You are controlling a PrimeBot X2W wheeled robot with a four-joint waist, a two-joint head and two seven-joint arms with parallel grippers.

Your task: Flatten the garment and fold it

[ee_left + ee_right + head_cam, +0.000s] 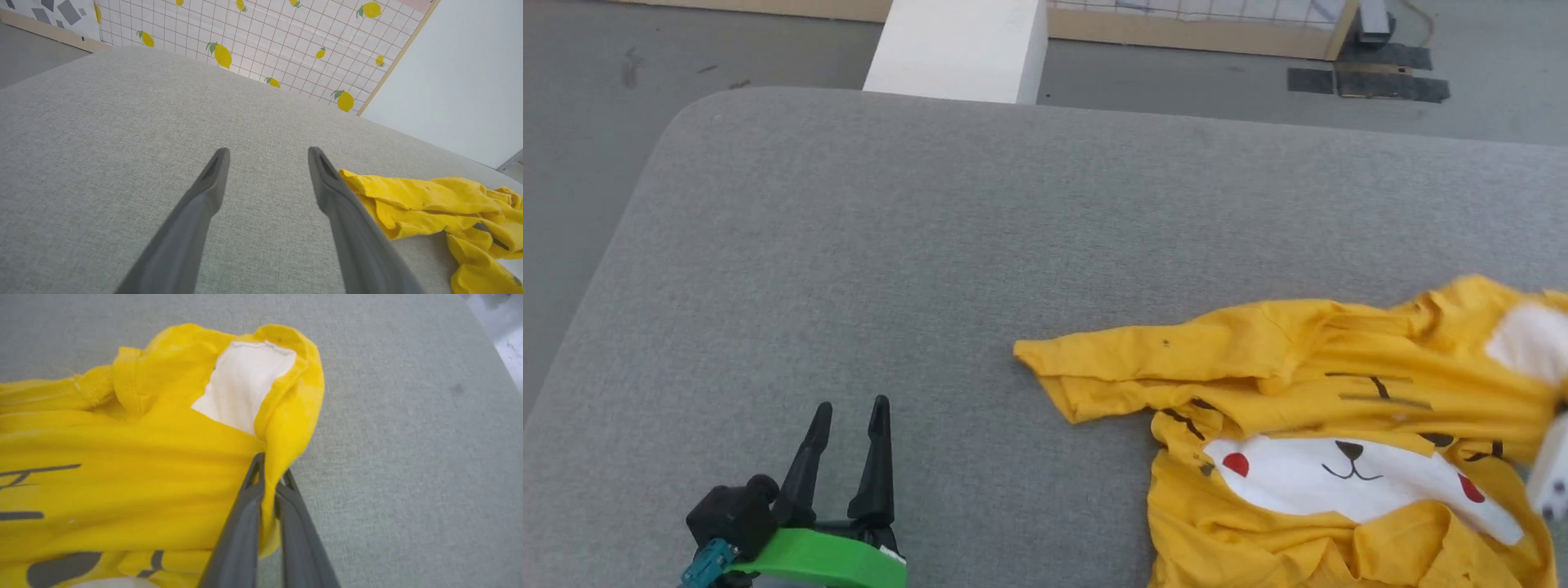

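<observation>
Tapered jaws of the right gripper (273,465) pinch the crumpled yellow garment (143,457); left gripper (268,150) spread wide.

T-shirt (1298,392) lies crumpled on the padded tabletop (890,245), at its near right. Left gripper (852,404) sits near left, well apart from the shirt (fingers spread). Right gripper (273,465) pinches a fold at the shirt's right edge. A block (960,49) stands behind the tabletop's far edge.
</observation>
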